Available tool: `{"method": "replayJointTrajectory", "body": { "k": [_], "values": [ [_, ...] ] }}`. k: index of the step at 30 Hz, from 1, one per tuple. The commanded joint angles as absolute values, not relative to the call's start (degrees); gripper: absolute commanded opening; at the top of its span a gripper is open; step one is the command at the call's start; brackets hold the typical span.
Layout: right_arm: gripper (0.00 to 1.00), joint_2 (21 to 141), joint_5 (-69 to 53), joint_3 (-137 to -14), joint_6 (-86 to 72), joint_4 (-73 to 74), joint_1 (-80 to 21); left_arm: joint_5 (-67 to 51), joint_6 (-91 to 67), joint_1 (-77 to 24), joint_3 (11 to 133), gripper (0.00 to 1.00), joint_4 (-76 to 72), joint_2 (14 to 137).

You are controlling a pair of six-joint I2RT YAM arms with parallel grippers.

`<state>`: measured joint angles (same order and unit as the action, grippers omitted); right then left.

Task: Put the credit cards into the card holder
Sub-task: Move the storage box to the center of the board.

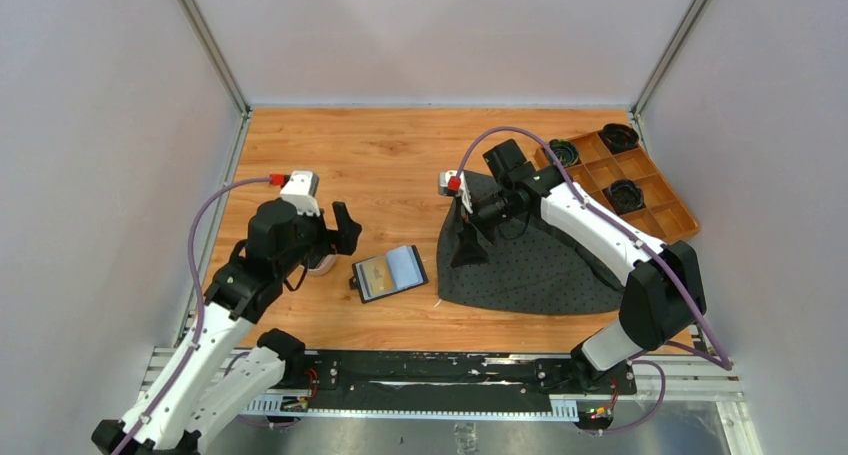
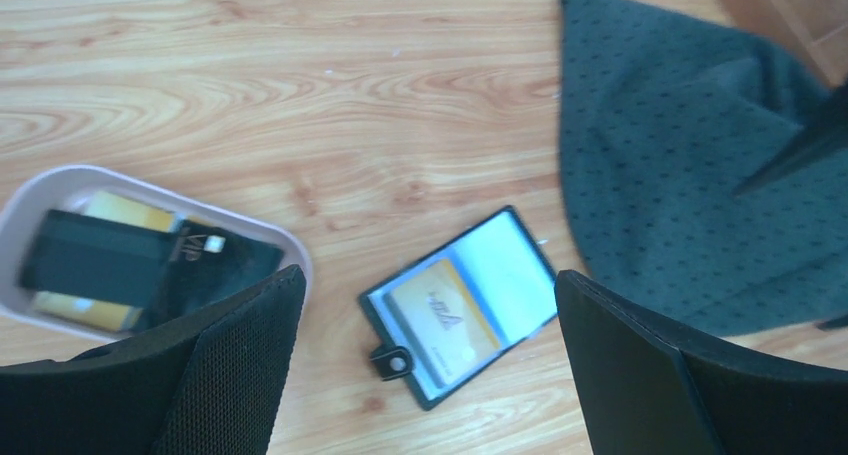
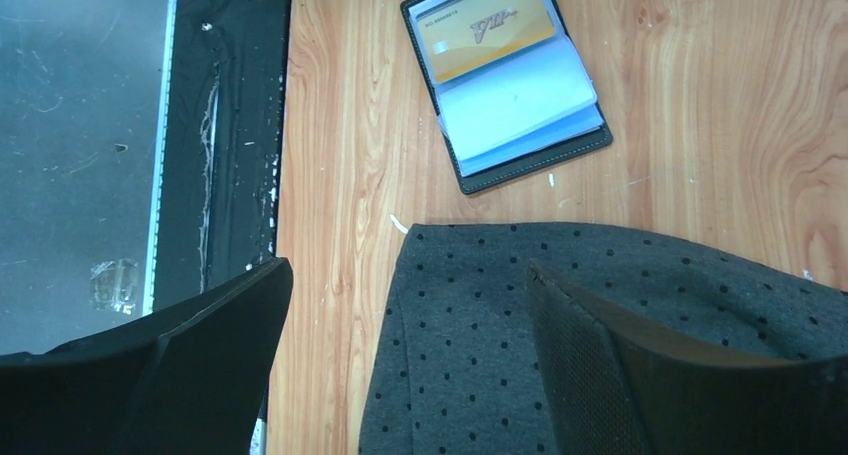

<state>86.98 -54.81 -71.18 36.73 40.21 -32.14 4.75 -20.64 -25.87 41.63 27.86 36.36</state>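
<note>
Probably a robotics lab: aluminium-framed grey panels (image 1: 100, 125) enclose the wooden table (image 1: 380, 155).

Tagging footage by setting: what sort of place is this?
Probably a robot test cell: grey walls around a wooden table, a left arm and right arm bolted to a metal rail, a card holder laid out.

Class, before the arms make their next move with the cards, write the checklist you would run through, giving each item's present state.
1. Black bifold card holder lies open on the wooden table, pockets up: ok.
2. Left end effector open, empty: ok.
3. Right end effector open, empty, above the grey dotted cloth: ok.
4. All cards loaded: not ok; one gold-yellow card is in the holder, other cards lie in the pale pink tray.
5. Pale pocket beside that gold card free: ok.
</note>
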Motion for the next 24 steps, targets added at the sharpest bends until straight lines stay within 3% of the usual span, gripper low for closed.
{"method": "replayJointTrajectory", "body": {
  "k": [1,5,11,15,24],
  "values": [
    [0.89,87.0,-52.6,-71.4,38.9,41.3,-32.2,6.7,-11.4,-22.6,49.2,1.00,36.9,44.5],
    [0.89,86.4,-53.2,-71.0,39.0,41.3,-30.8,10.0,-2.9,-20.4,54.2,1.00,40.3,51.8],
    [0.88,86.2,-54.3,-70.9,38.9,41.4,-29.3,8.9,10.7,-13.7,50.7,1.00,35.3,58.4],
    [0.88,86.2,-55.1,-70.8,38.8,41.5,-28.4,-1.4,10.2,-5.8,49.9,1.00,32.0,63.1],
    [0.88,84.9,-56.8,-69.7,39.6,41.9,-25.5,1.1,8.5,-5.0,48.2,1.00,31.6,68.1]
  ]
}}
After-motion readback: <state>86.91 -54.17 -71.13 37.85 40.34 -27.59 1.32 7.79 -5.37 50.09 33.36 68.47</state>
